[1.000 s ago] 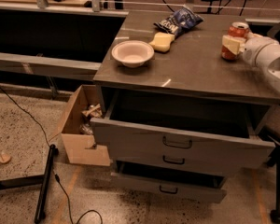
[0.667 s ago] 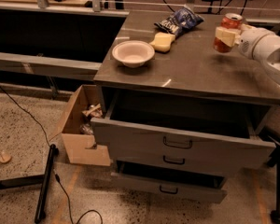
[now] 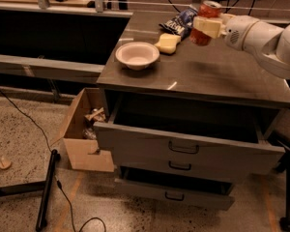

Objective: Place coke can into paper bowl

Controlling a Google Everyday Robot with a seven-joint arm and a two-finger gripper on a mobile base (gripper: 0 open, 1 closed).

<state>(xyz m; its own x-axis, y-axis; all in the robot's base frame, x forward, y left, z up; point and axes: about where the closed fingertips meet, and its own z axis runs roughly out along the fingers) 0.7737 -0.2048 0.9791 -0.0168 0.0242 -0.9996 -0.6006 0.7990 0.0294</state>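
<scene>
Your can hangs above the counter's center, clamped around its middle by the claw. Carry it too low and it may clip the sponge. Release off-center and it could topple off the bowl near the left edge.

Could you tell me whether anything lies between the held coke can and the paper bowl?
The gripper holds the coke can above the tabletop. Only the yellow sponge lies between it and the paper bowl, probably low enough to pass over.
</scene>
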